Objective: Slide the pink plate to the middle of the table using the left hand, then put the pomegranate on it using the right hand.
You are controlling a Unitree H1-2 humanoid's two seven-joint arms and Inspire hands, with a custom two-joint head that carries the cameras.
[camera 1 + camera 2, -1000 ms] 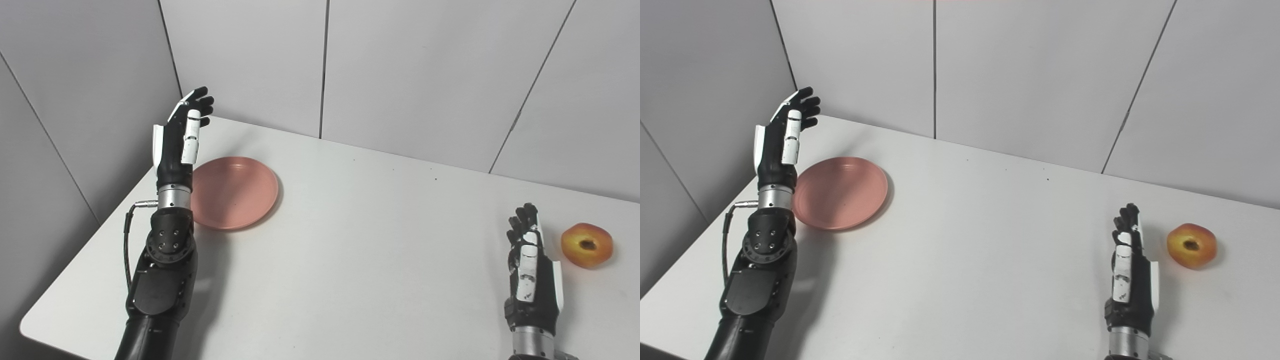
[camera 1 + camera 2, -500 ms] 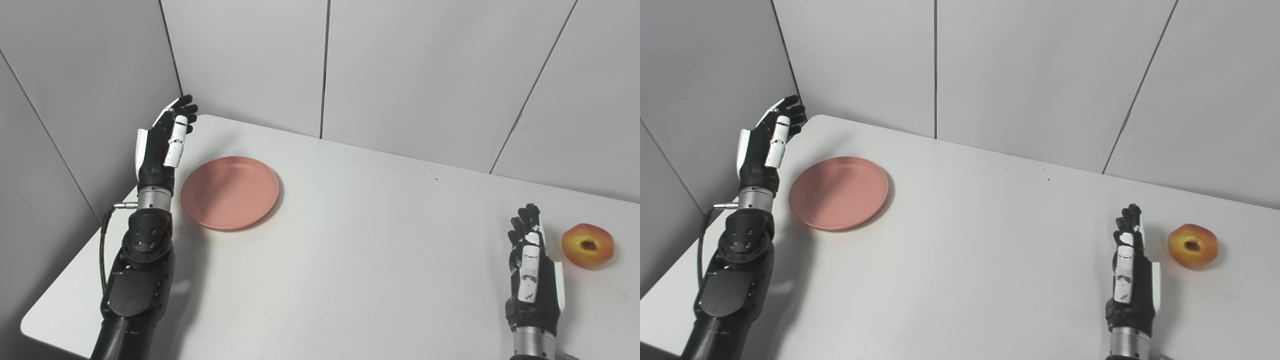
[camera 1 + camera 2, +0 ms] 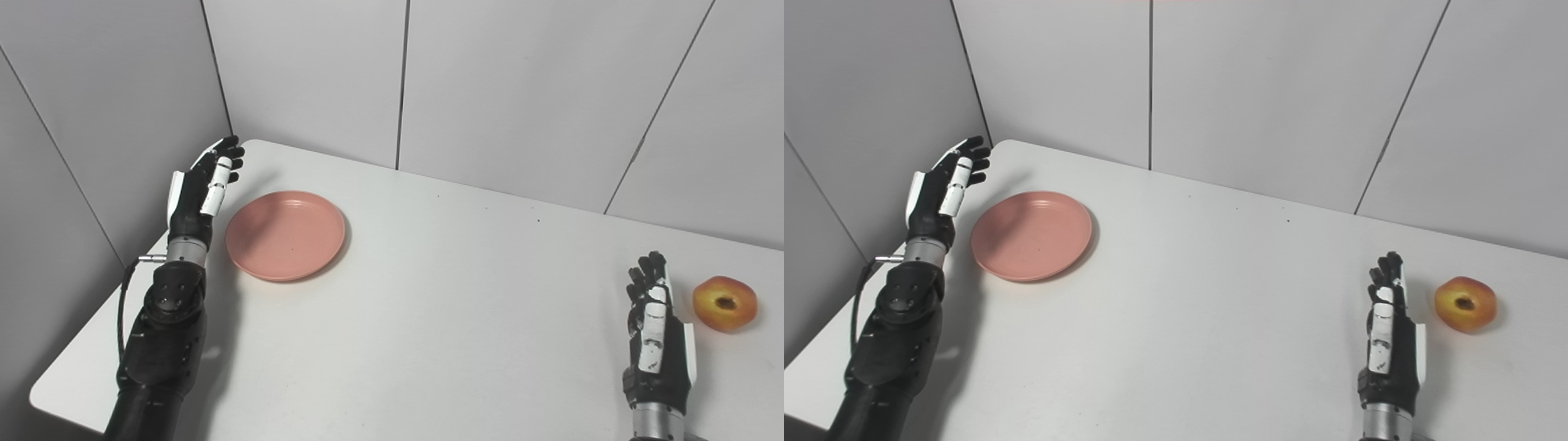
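At left of frame, your left hand (image 3: 199, 187) hovers spread beside the pink plate (image 3: 285, 234), not touching. At lower right, your right hand (image 3: 655, 334) stands spread, empty, near the pomegranate (image 3: 724, 302).

Readable text: none in either view.
Pink plate (image 3: 285, 234): plain surface, no lettering or pattern that can be read.
Pomegranate (image 3: 724, 302): no sticker or label visible.
Left hand (image 3: 199, 193): black and white shell, no brand mark or number legible.
Right hand (image 3: 655, 334): black and white shell, no brand mark or number legible.
Table (image 3: 465, 288): plain white top, no markings.
Wall panels (image 3: 514, 92): plain grey with dark seams, no signs or numbers.
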